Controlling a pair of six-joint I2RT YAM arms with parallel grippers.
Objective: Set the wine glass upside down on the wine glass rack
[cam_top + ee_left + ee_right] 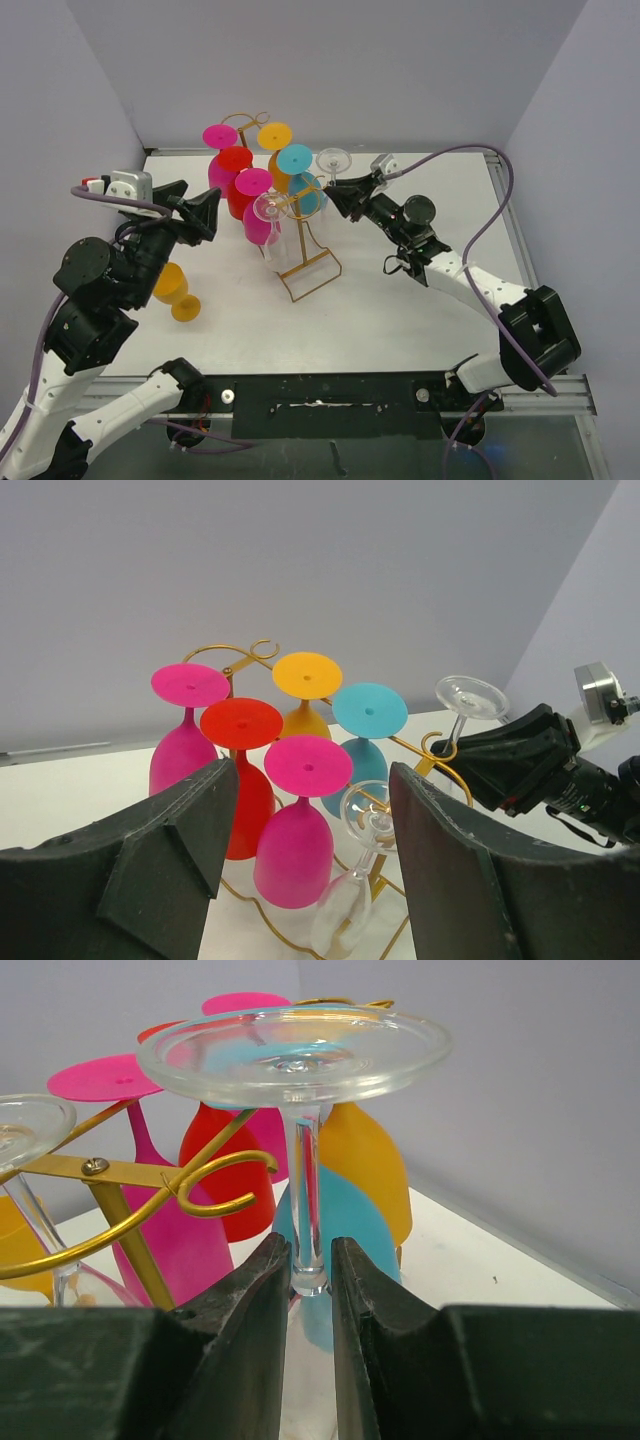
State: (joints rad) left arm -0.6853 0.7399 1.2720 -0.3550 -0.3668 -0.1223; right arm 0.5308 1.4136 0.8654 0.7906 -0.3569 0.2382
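The gold wire wine glass rack [311, 272] stands mid-table with several coloured glasses and one clear glass [268, 208] hanging upside down on it. My right gripper [347, 193] is shut on the stem of a clear wine glass [333, 160], held foot up at the rack's right side. In the right wrist view its stem [305, 1190] sits between my fingers, just right of a curled gold hook [215, 1185] and apart from it. My left gripper [205, 215] is open and empty left of the rack; the left wrist view shows the rack [250, 655] between its fingers.
An orange glass [176, 291] stands upright on the table near my left arm. Grey walls close the table in at the back and both sides. The rack's rectangular base loop reaches toward the table's front middle.
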